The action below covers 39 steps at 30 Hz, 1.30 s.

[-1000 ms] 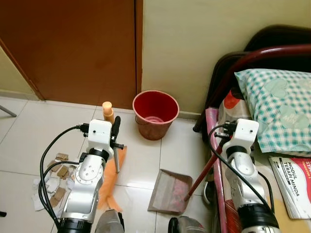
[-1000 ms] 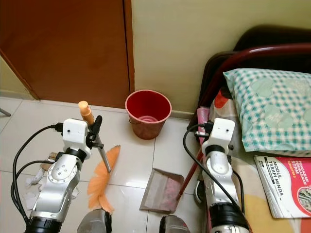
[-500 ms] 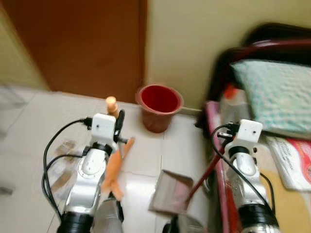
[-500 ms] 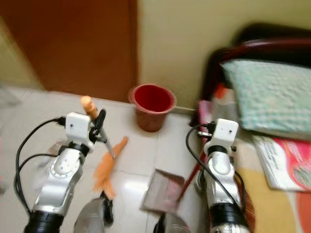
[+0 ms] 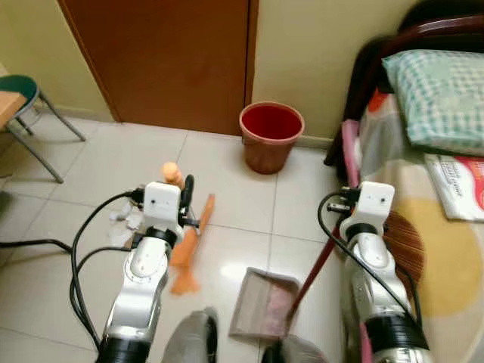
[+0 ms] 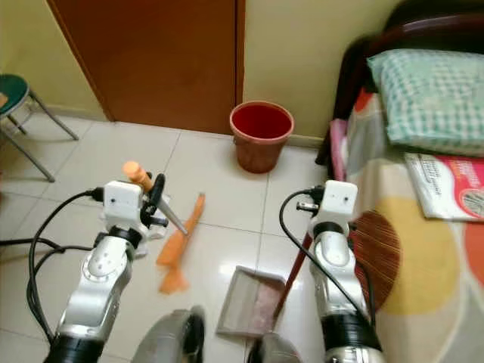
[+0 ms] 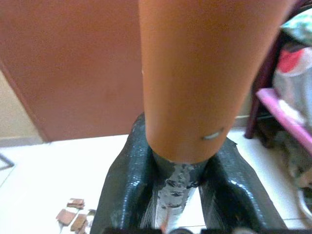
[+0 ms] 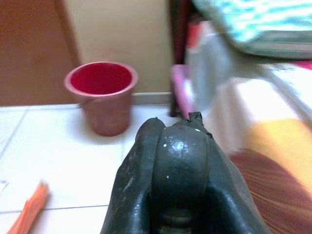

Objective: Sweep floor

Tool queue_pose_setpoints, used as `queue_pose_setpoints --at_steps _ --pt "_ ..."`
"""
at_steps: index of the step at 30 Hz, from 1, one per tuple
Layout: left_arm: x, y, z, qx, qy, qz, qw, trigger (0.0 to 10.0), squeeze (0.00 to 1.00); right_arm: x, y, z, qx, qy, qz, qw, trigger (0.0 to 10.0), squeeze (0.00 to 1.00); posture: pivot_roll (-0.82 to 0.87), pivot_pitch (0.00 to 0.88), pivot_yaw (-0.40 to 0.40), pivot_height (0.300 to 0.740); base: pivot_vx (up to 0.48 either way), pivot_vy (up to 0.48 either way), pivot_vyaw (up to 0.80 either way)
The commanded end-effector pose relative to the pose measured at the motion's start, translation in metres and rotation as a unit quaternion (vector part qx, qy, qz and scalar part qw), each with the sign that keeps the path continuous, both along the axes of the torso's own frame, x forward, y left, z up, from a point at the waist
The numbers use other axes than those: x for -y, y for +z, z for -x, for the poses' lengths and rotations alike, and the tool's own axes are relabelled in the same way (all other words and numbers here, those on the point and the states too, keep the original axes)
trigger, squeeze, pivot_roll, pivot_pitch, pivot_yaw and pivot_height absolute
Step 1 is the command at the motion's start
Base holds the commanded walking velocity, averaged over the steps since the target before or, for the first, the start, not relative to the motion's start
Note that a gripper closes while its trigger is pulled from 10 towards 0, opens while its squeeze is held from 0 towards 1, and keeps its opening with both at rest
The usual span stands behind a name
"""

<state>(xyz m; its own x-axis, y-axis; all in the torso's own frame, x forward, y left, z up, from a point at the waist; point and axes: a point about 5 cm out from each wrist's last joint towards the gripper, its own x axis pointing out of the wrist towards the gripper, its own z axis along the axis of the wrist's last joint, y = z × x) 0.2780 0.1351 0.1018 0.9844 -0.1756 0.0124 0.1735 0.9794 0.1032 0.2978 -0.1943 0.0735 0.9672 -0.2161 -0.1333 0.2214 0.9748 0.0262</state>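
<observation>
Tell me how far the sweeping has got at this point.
Nothing swept up yet: the dustpan holds no debris, and the red bin stands ready by the wall. In hand: the left gripper clamps the orange broom, and the right gripper holds the dustpan's handle. Left: scraps lie beside the left arm.

floor: pale glossy tiles (image 5: 234, 162) | far: brown door (image 5: 162, 60), yellow wall (image 5: 318, 45) | right: bed (image 5: 446, 227), checked pillow (image 5: 439, 91) | far left: green stool (image 5: 26, 98)

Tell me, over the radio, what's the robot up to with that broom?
Left gripper shut on broom. Right gripper shut on dustpan handle, dustpan on floor. Red bucket ahead by the wall.
</observation>
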Motion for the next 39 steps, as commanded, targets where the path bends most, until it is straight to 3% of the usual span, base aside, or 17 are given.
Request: queue_pose_setpoints --at_steps 1,7,13,18,27,39 --pt "-0.001 0.003 0.0 0.004 -0.005 -0.001 1.0 10.0 0.0 -0.003 0.006 -0.003 0.011 0.003 0.001 1.0 10.0 0.0 -0.02 0.105 -0.033 0.74 0.0 0.0 0.0" --pt "-0.005 0.0 0.003 -0.004 -0.003 0.001 1.0 10.0 0.0 0.0 0.006 -0.002 0.012 -0.003 0.001 1.0 10.0 0.0 -0.02 0.104 -0.033 0.74 0.0 0.0 0.0" --pt "-0.023 -0.015 0.017 -0.035 0.016 -0.006 0.999 10.0 0.0 0.011 0.0 0.006 0.003 -0.028 -0.003 1.0 10.0 0.0 -0.02 0.091 -0.024 0.74 0.0 0.0 0.0" --pt "-0.027 -0.022 0.023 -0.05 0.019 -0.006 0.999 10.0 0.0 0.01 -0.005 0.006 -0.005 -0.033 -0.02 0.999 10.0 0.0 -0.02 0.087 -0.01 0.74 0.0 0.0 0.0" --pt "-0.014 -0.005 0.008 -0.014 0.001 -0.002 1.0 10.0 0.0 0.001 0.006 -0.007 0.015 -0.017 -0.021 1.0 10.0 0.0 -0.01 0.077 -0.002 0.74 0.0 0.271 -0.73" --pt "-0.018 0.001 0.003 -0.007 0.0 -0.007 1.0 10.0 0.0 0.0 0.006 -0.008 0.015 -0.02 -0.021 0.999 10.0 0.0 0.0 0.084 -0.002 0.74 0.0 0.334 0.0"
